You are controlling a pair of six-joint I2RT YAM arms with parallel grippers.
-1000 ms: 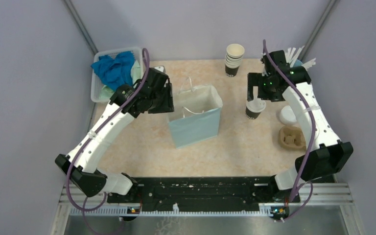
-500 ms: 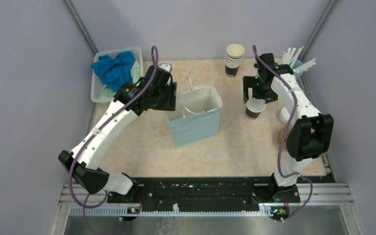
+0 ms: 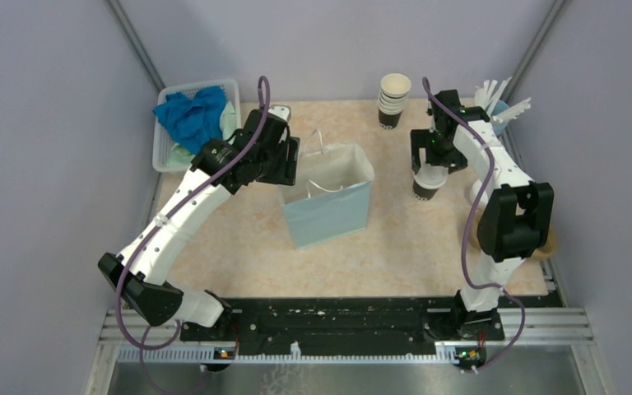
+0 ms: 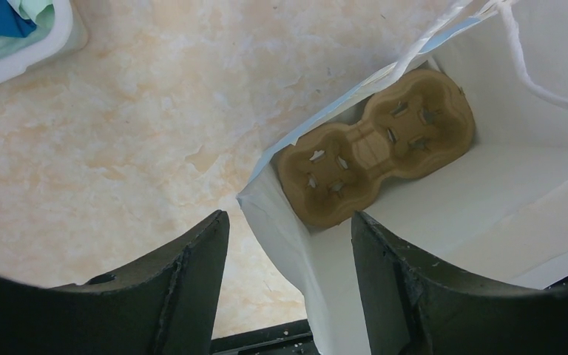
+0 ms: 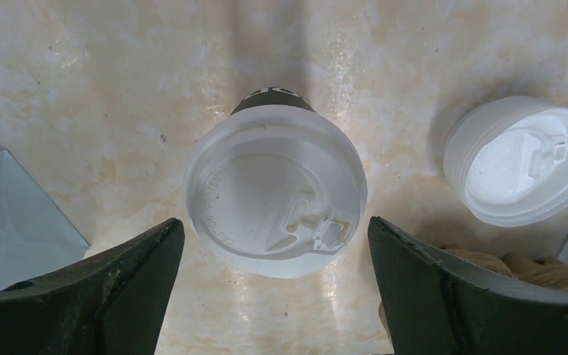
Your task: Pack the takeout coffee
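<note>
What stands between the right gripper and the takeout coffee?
Nothing visible. The open right gripper hangs directly over the takeout coffee, a finger either side of its lid; the loose lid lies off to one side.

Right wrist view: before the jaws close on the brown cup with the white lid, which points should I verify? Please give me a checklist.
1. Small dark brown paper cup carries its round white plastic sip lid, seated flat: ok.
2. Right jaws open, one on each side of the cup: ok.
3. Jaws low enough to grip the cup wall: cannot tell.
4. Loose white plastic lid apart from the cup: ok.
5. Light blue paper bag upright, mouth open: ok.
6. Brown cardboard cup carrier in the bag, pockets empty: ok.
</note>
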